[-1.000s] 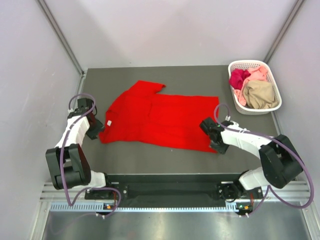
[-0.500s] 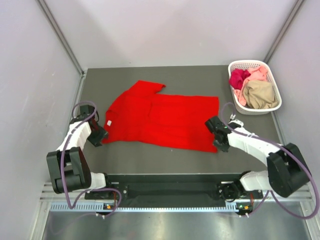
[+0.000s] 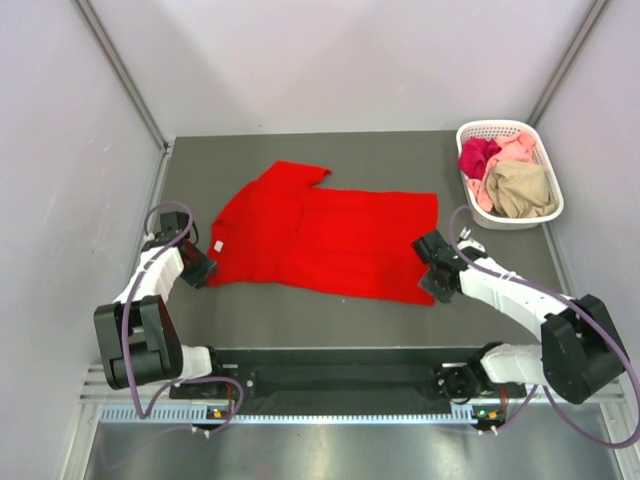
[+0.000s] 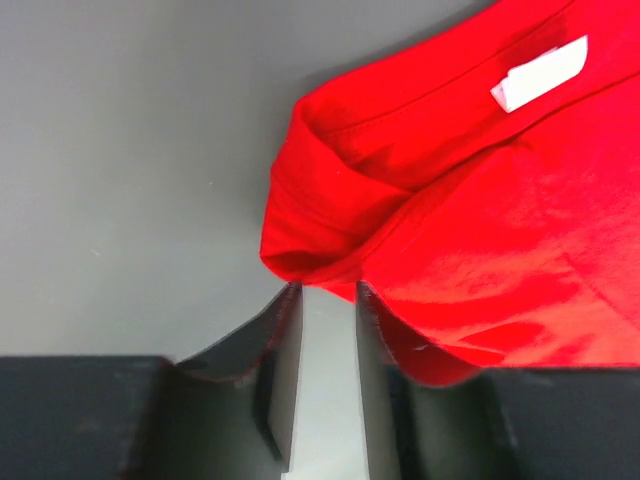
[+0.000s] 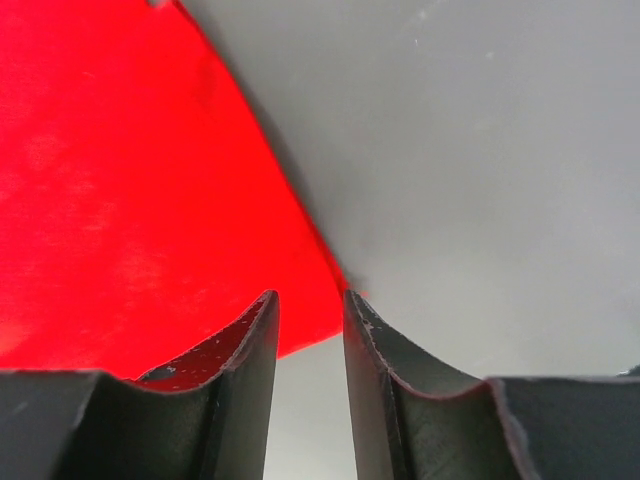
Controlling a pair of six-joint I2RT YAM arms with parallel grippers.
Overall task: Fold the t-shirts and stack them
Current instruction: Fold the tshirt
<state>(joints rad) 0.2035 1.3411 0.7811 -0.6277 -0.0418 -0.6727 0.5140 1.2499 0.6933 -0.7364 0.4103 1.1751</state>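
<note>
- On the dark table (image 3: 400, 160), seen from the top camera, the red t-shirt (image 3: 320, 235) lies spread out and mostly flat, collar end toward the left arm and hem toward the right arm.
- Only this overhead view shows the white lattice basket (image 3: 556, 205) at the far right corner, well apart from the red t-shirt. A magenta t-shirt (image 3: 478, 155), a pale pink t-shirt (image 3: 515, 150) and a tan t-shirt (image 3: 520, 188) sit crumpled together in it.
- From above, the left gripper (image 3: 200, 268) sits low at the shirt's near left corner, just beside the small white neck label (image 3: 217, 241). The right gripper (image 3: 430, 270) sits at the near right hem corner. How far either one is open cannot be read from here.
- The left wrist camera settles it for that side. The jaws stand a narrow gap apart with bare table showing between them. A bunched, folded-over corner of red cloth lies right at the fingertips, and its edge laps onto one finger.
- The right wrist camera shows its jaws also slightly parted, tips poised over the pointed hem corner. Red cloth and then grey table show through the gap, and nothing is pinched.
- The wrist views also reveal the doubled collar seam and the smooth flat hem, which the top view blurs.
</note>
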